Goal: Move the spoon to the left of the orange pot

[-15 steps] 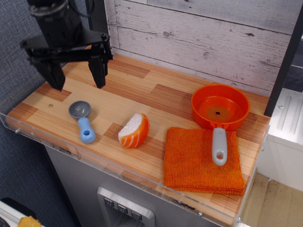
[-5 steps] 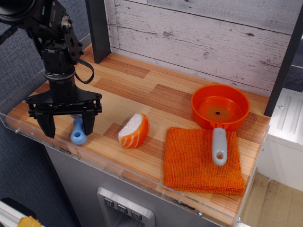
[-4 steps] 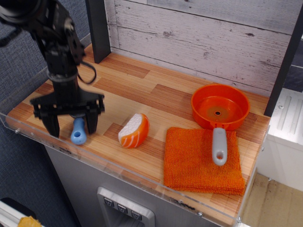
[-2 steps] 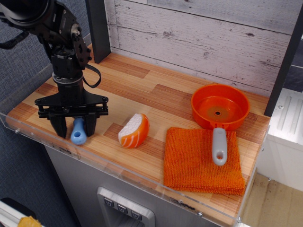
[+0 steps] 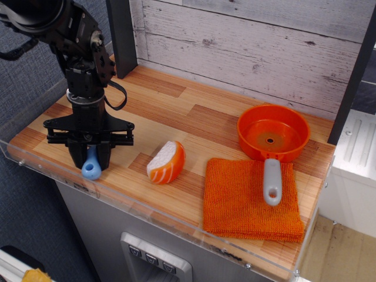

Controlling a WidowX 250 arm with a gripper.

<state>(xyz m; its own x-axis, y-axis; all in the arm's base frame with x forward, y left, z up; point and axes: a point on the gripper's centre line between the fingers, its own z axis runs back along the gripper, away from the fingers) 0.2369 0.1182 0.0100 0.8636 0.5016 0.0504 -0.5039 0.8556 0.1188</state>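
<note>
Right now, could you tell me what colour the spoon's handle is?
Light blue; the spoon handle shows between the gripper fingers in the only view.

The black robot hand (image 5: 90,160), which three seconds ago hangs high over the back left corner of the wooden tabletop (image 5: 176,117) with its fingers spread wide, is now down low at the front left, upright over the small toy spoon with the chunky light-blue handle (image 5: 90,165). Its two fingers (image 5: 77,155), wide apart on either side of the handle a second ago and narrower shortly after, now press against the handle from both sides. The spoon's dark-grey bowl, in plain sight at first, is now hidden behind the hand; only the rounded end of the blue handle shows, shifted slightly leftward.
</note>
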